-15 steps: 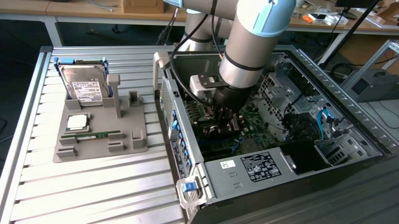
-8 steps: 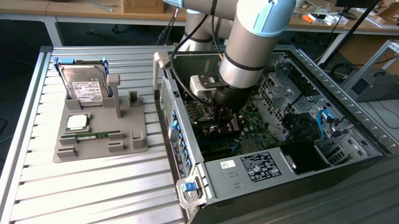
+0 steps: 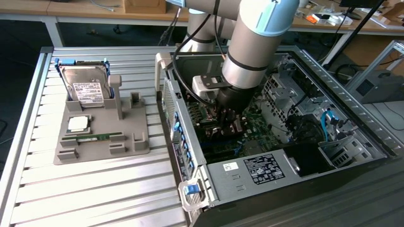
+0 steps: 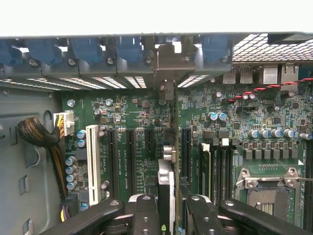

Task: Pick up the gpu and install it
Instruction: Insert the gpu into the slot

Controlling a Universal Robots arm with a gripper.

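My gripper point(image 4: 168, 205) is shut on the thin gpu point(image 4: 166, 188), holding it edge-on inside the computer case point(image 3: 353, 156), over the slots point(image 4: 131, 156) at 12 o'clock, so pickup is done, not yet pushed in.

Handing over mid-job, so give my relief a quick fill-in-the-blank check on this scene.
1. The gripper is inside the open ____ case.
2. Its jaws hold the ____ edge-on above the motherboard.
3. On the grey holder outside, the hard drive stands ____.

Missing: computer; gpu; upright
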